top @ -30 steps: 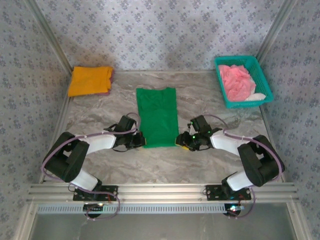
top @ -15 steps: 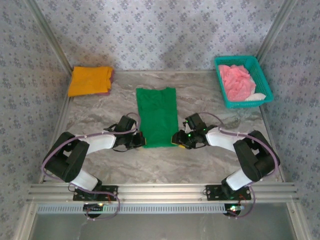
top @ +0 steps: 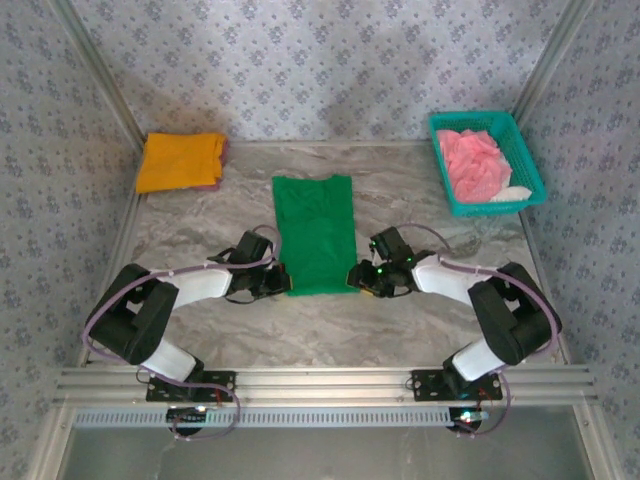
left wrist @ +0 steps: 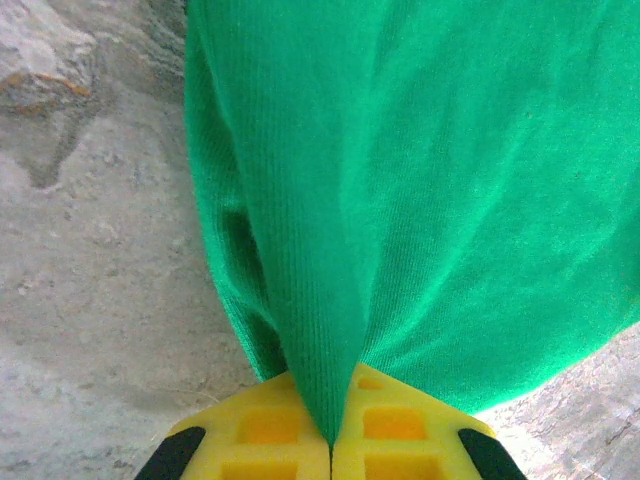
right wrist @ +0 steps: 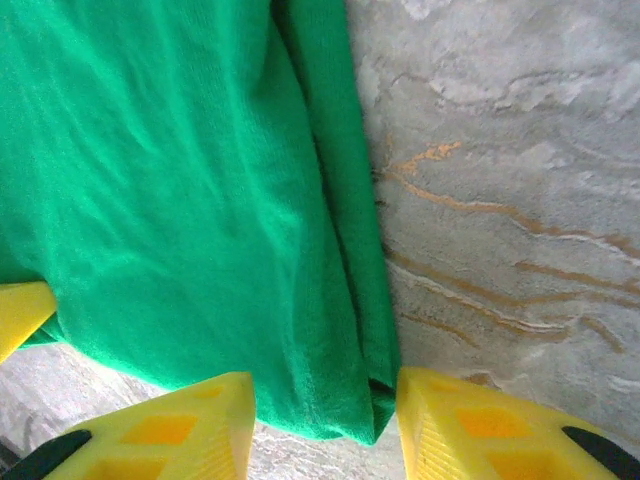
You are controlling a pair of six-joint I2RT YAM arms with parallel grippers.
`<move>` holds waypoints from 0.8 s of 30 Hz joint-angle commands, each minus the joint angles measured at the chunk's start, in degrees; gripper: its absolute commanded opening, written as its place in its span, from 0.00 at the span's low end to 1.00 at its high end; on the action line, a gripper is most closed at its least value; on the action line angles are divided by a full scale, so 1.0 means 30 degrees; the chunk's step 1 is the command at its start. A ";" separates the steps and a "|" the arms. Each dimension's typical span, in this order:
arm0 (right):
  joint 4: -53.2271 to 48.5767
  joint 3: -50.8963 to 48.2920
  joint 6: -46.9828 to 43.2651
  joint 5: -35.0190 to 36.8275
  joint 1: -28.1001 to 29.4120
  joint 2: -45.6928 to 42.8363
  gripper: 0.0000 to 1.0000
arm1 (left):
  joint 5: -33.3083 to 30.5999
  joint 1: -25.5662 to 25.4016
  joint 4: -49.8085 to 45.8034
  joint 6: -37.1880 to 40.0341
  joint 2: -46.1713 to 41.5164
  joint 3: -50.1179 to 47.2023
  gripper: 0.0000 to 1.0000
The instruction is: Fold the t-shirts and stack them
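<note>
At the near short edge of the green t-shirt (top: 314,235), both arms meet the cloth, one at each corner. The shirt lies mid-table as a narrow strip, its long axis running straight away from the arm bases. The left gripper (top: 284,282) sits at the near-left corner and the right gripper (top: 357,277) at the near-right corner, each about as near to its own corner as the other.

Left wrist view: the yellow fingers (left wrist: 400,445) are pressed together, with a ridge of green cloth pinched between them.

Right wrist view: the jaws stand partly apart. The hem corner lies in the gap, just beside one finger (right wrist: 470,420), and is not clamped.

Judgement: the end-over-end fold waits on this second grip.

The orange-yellow t-shirt (top: 180,162) lies folded at the far left; the pink t-shirt (top: 472,165) sits in the teal basket (top: 497,207).
</note>
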 commanded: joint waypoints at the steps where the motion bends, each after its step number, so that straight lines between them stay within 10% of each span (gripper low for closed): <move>1: 0.0471 0.0039 0.0111 -0.0343 0.0213 0.0686 0.40 | -0.0336 -0.0083 -0.0164 0.0278 -0.0310 -0.0443 0.00; 10: 0.1034 0.0393 -0.0061 -0.0432 0.0139 0.0099 0.00 | -0.0558 -0.0076 -0.0735 0.0434 -0.1276 -0.0340 0.00; 24: 0.0959 -0.2539 -0.0093 -0.0515 0.1924 -0.3648 0.00 | -0.1363 -0.1869 -0.0686 -0.0652 -0.4414 -0.2433 0.00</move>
